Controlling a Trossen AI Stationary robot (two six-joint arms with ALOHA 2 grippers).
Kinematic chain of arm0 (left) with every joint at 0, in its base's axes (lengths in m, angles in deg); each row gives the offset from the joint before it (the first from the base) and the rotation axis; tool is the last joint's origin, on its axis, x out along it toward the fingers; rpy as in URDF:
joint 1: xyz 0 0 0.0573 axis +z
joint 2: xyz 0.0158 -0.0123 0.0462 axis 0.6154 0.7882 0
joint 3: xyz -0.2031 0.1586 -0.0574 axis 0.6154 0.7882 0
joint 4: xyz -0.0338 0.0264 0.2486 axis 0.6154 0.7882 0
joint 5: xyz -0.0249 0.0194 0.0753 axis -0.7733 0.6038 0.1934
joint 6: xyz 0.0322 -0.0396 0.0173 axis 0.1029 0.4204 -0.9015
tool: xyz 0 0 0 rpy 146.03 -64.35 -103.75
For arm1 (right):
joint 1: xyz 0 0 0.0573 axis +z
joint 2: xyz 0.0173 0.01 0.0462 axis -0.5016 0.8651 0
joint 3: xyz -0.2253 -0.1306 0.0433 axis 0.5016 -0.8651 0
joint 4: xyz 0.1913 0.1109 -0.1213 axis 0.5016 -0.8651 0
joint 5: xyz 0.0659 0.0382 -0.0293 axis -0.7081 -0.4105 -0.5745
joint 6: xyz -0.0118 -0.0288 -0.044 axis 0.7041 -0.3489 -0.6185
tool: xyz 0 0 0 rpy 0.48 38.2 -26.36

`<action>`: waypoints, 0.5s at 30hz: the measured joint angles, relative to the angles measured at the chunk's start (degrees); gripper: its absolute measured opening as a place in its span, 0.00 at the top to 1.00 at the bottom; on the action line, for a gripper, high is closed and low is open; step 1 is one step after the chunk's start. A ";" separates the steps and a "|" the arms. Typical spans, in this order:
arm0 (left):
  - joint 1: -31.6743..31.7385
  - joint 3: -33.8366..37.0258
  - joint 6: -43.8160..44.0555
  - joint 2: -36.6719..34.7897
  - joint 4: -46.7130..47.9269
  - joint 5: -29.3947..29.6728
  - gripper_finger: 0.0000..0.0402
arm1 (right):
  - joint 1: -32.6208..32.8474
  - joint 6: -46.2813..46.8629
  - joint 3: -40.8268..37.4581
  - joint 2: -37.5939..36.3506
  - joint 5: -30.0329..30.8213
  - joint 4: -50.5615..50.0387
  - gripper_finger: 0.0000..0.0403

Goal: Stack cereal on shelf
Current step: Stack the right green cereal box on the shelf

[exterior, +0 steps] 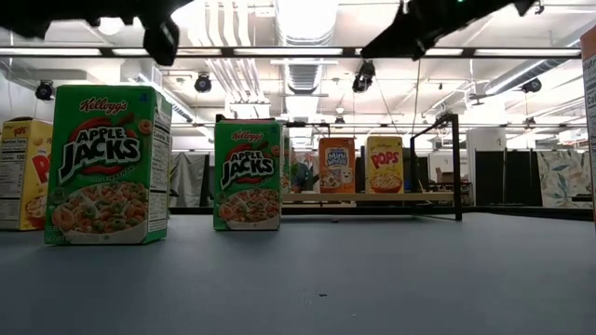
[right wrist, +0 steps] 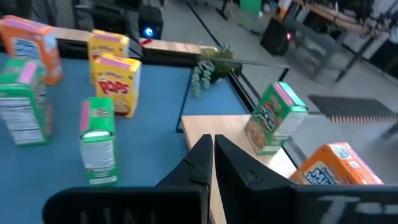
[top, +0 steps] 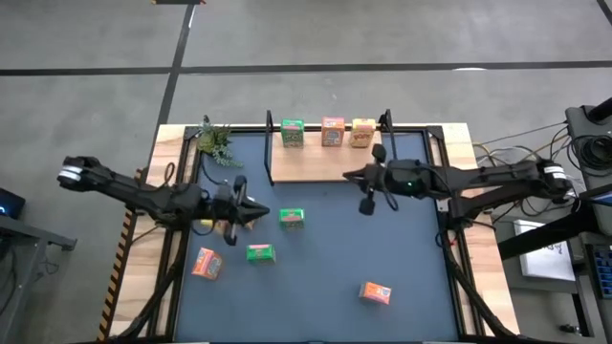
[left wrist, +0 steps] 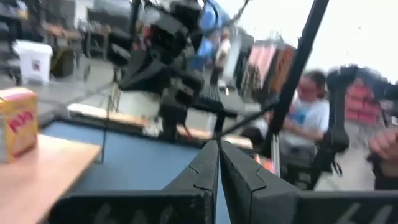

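The light-wood shelf (top: 325,164) lies at the mat's far side. A green (top: 293,133), a pink-red (top: 332,131) and a yellow-orange cereal box (top: 363,132) stand upright along its far edge. Two green boxes (top: 292,218) (top: 260,253) and two orange ones (top: 207,263) (top: 376,292) stand or lie on the blue mat. The right wrist view also shows two yellow Pops boxes (right wrist: 118,84) (right wrist: 107,46) on the mat. My left gripper (top: 260,212) is shut, just left of the farther green box. My right gripper (top: 348,176) is shut over the shelf's near edge.
A green plastic plant (top: 215,141) sits at the mat's far left corner. Thin black posts (top: 271,124) (top: 385,121) rise at the shelf's ends. In the low view, one green box (exterior: 107,167) stands close and another (exterior: 249,174) farther back. People show in the room beyond (left wrist: 308,109).
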State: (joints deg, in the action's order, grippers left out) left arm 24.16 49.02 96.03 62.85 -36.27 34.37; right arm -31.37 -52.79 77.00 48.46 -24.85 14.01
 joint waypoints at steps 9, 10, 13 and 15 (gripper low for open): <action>-3.27 -18.69 5.40 7.59 39.94 0.13 1.00 | 2.55 -3.32 -5.57 -4.77 -0.02 6.96 0.98; -3.28 -20.03 5.92 8.67 42.41 0.11 1.00 | 2.53 -3.64 -5.77 -4.98 -0.02 7.34 0.98; -3.26 -22.67 7.04 11.53 46.31 0.25 0.98 | 2.51 -4.54 -5.85 -5.06 -0.02 7.88 0.98; -3.19 -23.81 6.58 13.28 46.09 0.32 0.95 | 2.52 -4.87 -5.85 -4.83 -0.02 7.80 0.98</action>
State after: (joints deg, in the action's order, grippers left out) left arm 20.97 25.20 102.60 76.14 9.81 34.69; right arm -28.85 -57.66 71.14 43.64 -24.87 21.81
